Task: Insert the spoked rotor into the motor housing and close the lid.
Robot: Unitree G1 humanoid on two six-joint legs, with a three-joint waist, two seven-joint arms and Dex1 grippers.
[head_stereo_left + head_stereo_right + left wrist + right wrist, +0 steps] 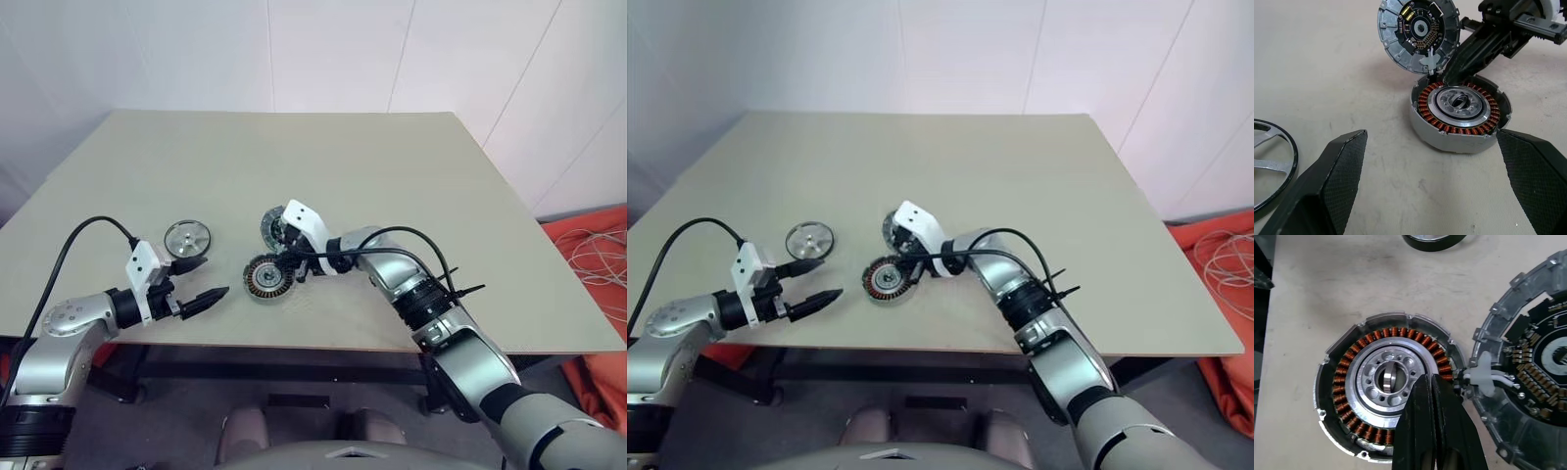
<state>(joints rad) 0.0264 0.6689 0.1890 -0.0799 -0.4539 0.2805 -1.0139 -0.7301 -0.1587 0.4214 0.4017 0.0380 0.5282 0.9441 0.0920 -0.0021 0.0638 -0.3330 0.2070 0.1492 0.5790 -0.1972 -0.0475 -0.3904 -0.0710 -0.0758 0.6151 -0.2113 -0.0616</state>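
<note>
On the beige tabletop (411,196), the flat silvery spoked rotor (186,238) lies unpicked beside the wide-open left gripper (201,282), while the right gripper (1432,401), pinched shut, seemingly empty, hovers over the copper-wound motor housing (1388,404) by its hinged-open grey lid (1418,29); fetching the rotor likely comes next.

both eye views look from head height forward and down over the table (411,196), taking in most of its top, while each wrist view sits close above the motor housing (1388,404), which both share, alongside the lid (1418,29).
</note>
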